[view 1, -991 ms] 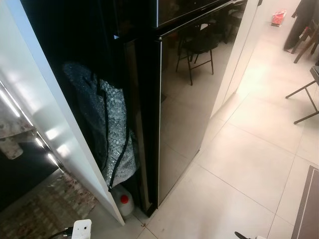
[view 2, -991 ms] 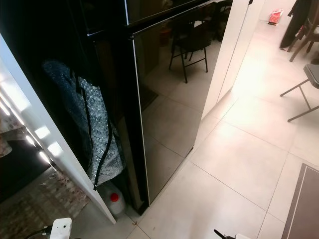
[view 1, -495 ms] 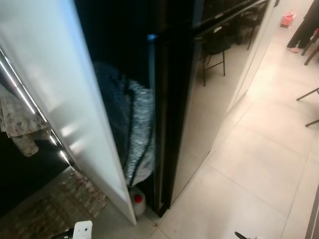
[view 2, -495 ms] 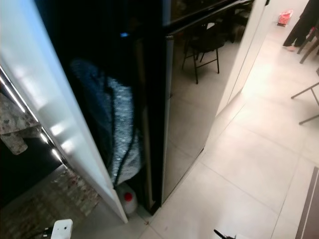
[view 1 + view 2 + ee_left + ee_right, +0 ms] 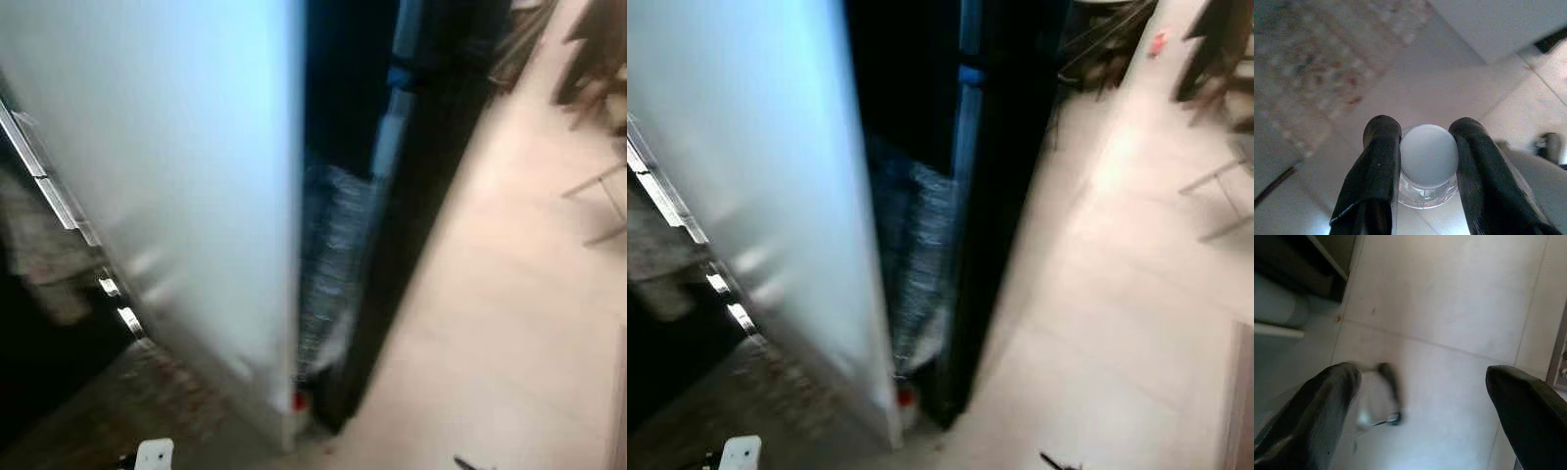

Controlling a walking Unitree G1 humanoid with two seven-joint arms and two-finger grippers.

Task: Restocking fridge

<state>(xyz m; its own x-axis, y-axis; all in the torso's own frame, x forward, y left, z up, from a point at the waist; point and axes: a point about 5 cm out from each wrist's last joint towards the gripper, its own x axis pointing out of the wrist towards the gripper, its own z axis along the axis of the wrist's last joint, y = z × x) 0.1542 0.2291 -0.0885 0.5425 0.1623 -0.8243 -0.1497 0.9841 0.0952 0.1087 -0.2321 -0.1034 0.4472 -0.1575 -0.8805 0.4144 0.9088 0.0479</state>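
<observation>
The tall black fridge (image 5: 431, 186) stands ahead, its glossy front seen almost edge-on and blurred. In the left wrist view my left gripper (image 5: 1427, 133) is shut on a clear bottle with a white ribbed cap (image 5: 1428, 152), held above the tiled floor. My right gripper (image 5: 1422, 377) hangs open over pale floor tiles, with nothing between its fingers.
A broad white panel (image 5: 176, 176) with metal handles rises on the left. A silvery bag (image 5: 333, 255) and a red-capped jug (image 5: 298, 401) sit in the gap between panel and fridge. A patterned rug (image 5: 167, 392) lies at lower left, a folding chair (image 5: 598, 196) at right. Pale tiled floor (image 5: 490, 323) stretches right.
The camera has moved, so the white panel takes up much more of the picture and the fridge front has narrowed to a sliver. The picture is more blurred.
</observation>
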